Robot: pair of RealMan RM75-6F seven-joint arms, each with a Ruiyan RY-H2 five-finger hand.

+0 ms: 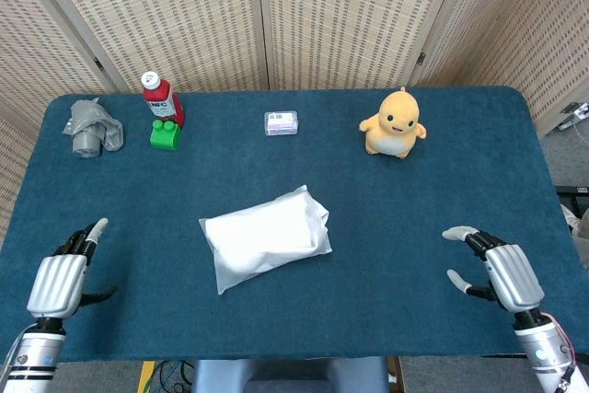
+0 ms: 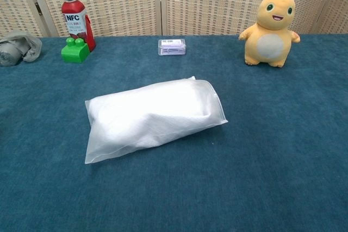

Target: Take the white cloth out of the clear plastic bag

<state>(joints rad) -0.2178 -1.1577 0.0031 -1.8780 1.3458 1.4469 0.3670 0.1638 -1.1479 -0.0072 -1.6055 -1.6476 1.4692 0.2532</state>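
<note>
A clear plastic bag [image 1: 267,237] [image 2: 152,117] lies flat in the middle of the blue table, with the white cloth [image 1: 260,244] [image 2: 141,118] folded inside it. My left hand [image 1: 63,275] hovers near the front left edge, fingers apart, holding nothing. My right hand [image 1: 497,269] hovers near the front right edge, fingers spread and empty. Both hands are well clear of the bag. Neither hand shows in the chest view.
Along the back of the table [image 1: 442,200] stand a grey crumpled cloth [image 1: 90,126], a red bottle [image 1: 162,98] with a green block [image 1: 165,133] in front, a small clear box [image 1: 281,123], and a yellow plush toy [image 1: 394,123].
</note>
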